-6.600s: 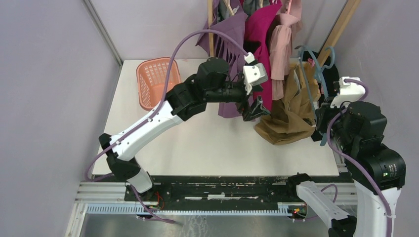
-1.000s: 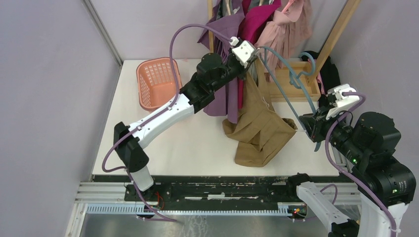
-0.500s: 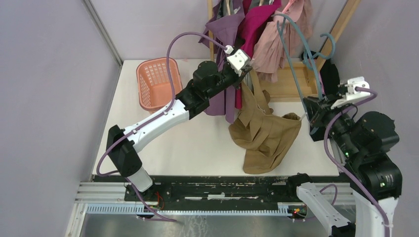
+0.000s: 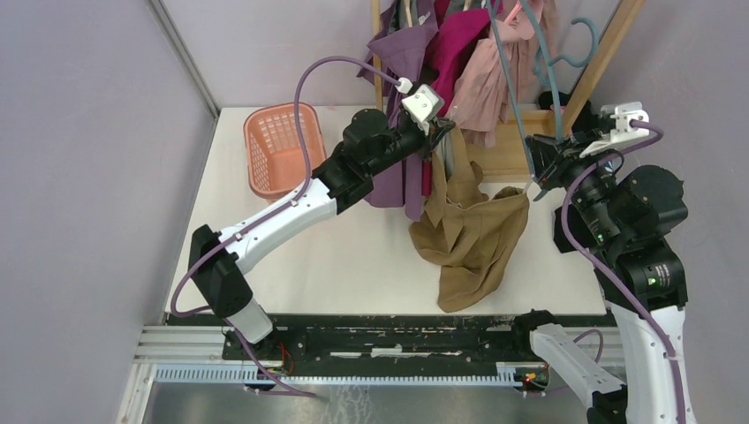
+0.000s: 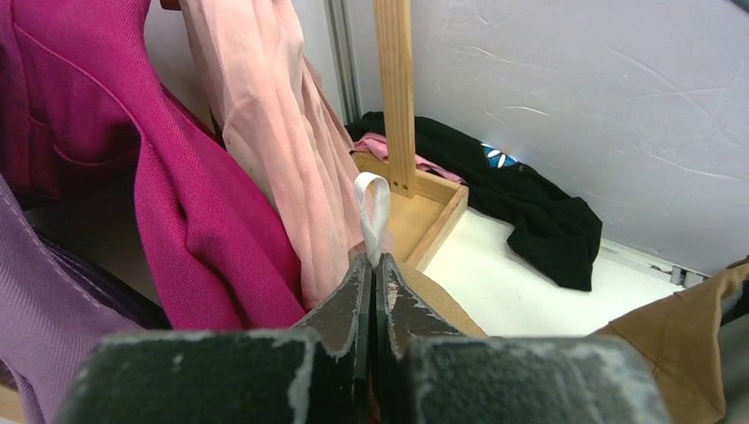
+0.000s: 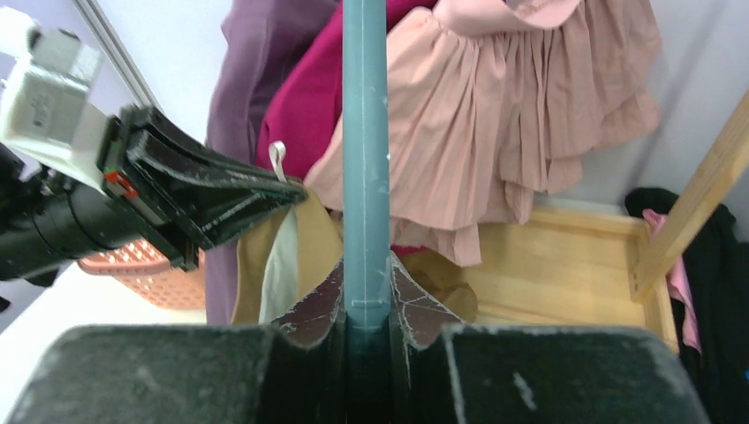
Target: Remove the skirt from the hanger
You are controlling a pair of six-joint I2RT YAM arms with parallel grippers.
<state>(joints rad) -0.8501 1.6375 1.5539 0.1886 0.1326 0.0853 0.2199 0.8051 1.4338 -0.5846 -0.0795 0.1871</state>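
While the left arm stretched far across the table, I could see the left gripper up by the clothes rack, its jaws pressed together on a small white loop sewn at the top of the tan skirt. From that pinch the skirt hung down in a loose column, and its lower folds hung in the air, roughly between the two arms.

On the other side, the right gripper was clamped around a straight bar of the teal hanger, the fingers closed tight against either side of it. The hanger stood nearly upright from that grip, rising in front of the hanging clothes. One upper corner of the skirt reached up close to the lower end of the hanger, just beside the right gripper; I could not tell whether cloth and hanger touched there.

Behind them hung a purple garment, a magenta one and a pleated pink one. An orange basket sat at the far left of the table, well apart from the skirt, and a black garment lay heaped beside the rack's wooden base.
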